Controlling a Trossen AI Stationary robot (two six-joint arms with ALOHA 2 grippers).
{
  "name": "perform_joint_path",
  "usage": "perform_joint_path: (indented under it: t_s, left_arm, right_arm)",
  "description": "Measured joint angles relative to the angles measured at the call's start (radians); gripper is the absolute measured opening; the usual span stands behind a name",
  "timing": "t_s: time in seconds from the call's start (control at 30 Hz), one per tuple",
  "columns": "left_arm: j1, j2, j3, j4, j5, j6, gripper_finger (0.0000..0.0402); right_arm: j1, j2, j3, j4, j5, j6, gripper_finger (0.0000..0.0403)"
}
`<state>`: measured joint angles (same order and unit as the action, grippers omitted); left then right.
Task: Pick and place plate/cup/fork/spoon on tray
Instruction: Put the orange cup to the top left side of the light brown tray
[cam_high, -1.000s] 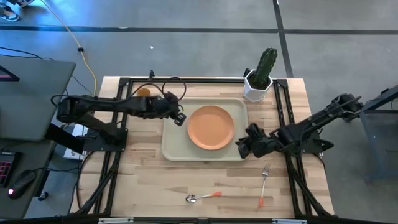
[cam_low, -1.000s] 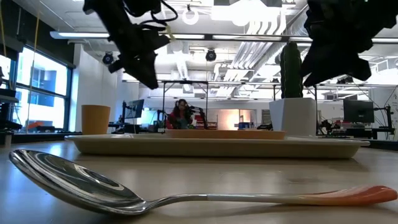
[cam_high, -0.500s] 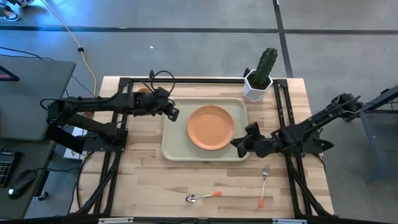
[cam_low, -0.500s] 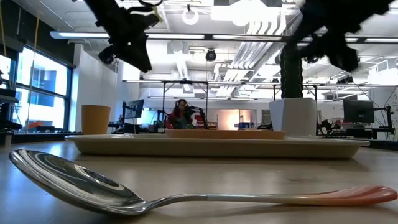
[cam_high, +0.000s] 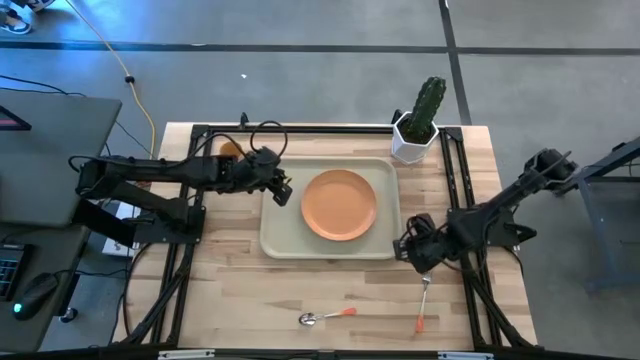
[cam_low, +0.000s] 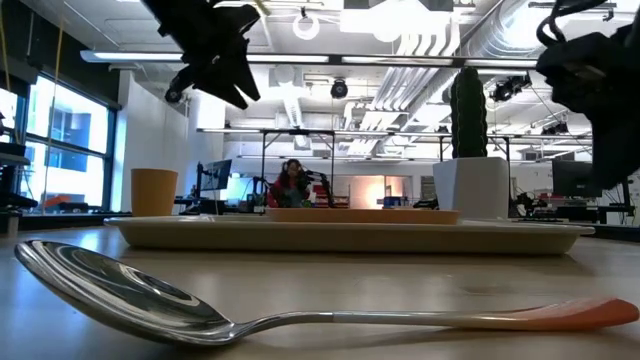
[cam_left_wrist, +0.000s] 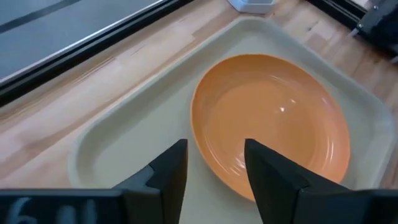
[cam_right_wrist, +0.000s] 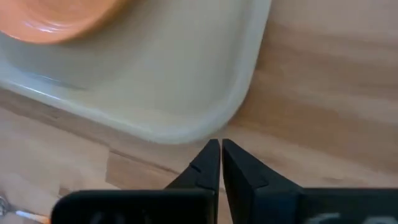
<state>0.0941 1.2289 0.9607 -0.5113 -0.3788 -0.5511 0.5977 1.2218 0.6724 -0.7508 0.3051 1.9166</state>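
Observation:
The orange plate (cam_high: 339, 204) lies flat on the beige tray (cam_high: 280, 235) in the middle of the table. The orange cup (cam_high: 231, 148) stands on the wood off the tray's far left corner, partly behind my left arm. The fork (cam_high: 424, 300) and the spoon (cam_high: 327, 316) lie on the table near its front edge. My left gripper (cam_left_wrist: 214, 163) hovers open over the tray's left part, its fingers pointing at the plate (cam_left_wrist: 273, 118). My right gripper (cam_right_wrist: 221, 155) is shut and holds nothing, just off the tray's near right corner (cam_right_wrist: 205, 124), above the fork's tines.
A white pot with a green cactus (cam_high: 415, 130) stands at the tray's far right corner. Black frame rails (cam_high: 190, 210) run along the table's left and right sides. Bare wood lies between the tray and the cutlery at the front.
My right gripper has drawn back from over the tray's near right corner toward the table's near right, off the tray, and its fingers have come together. My left gripper has stayed over the tray's left edge with only a small shift. The plate has not moved.

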Motion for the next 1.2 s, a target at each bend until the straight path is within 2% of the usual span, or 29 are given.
perform_joint_path:
  t_s: [0.17, 0.27, 0.37, 0.47, 0.63, 0.83, 1.07, 1.13, 1.2]
  left_arm:
    - [0.026, 0.0, 0.0, -0.021, 0.008, 0.02, 0.0169]
    - [0.09, -0.005, 0.003, -0.084, 0.061, -0.017, 0.0174]
    - [0.187, -0.006, 0.022, -0.168, 0.112, -0.003, 0.0175]
    - [0.291, -0.005, 0.062, -0.253, 0.114, 0.068, 0.0175]
    - [0.437, -0.005, 0.197, -0.343, 0.174, 0.142, 0.0175]
    - [0.484, -0.006, 0.346, -0.359, 0.208, 0.243, 0.0175]
    - [0.479, -0.048, 0.392, -0.314, 0.31, 0.247, 0.0175]
    - [0.479, -0.061, 0.392, -0.272, 0.329, 0.283, 0.0175]
    - [0.479, -0.072, 0.392, -0.207, 0.37, 0.357, 0.0175]
  right_arm:
    - [0.059, 0.073, 0.037, 0.041, -0.029, 0.07, 0.0015]
    - [0.064, 0.089, 0.101, 0.093, -0.006, 0.038, 0.0019]
    - [0.034, 0.086, 0.172, 0.121, 0.095, -0.036, 0.002]
    - [0.0, 0.086, 0.247, 0.084, 0.225, -0.086, 0.0021]
    - [-0.055, 0.086, 0.354, 0.093, 0.373, -0.153, 0.0021]
    - [-0.112, 0.086, 0.449, 0.212, 0.492, -0.48, 0.0021]
    - [-0.204, 0.054, 0.469, 0.177, 0.499, -0.674, 0.0026]
    - [-0.238, 0.037, 0.469, 0.175, 0.465, -0.74, 0.0034]
    - [-0.282, 0.019, 0.469, 0.182, 0.385, -0.85, 0.0044]
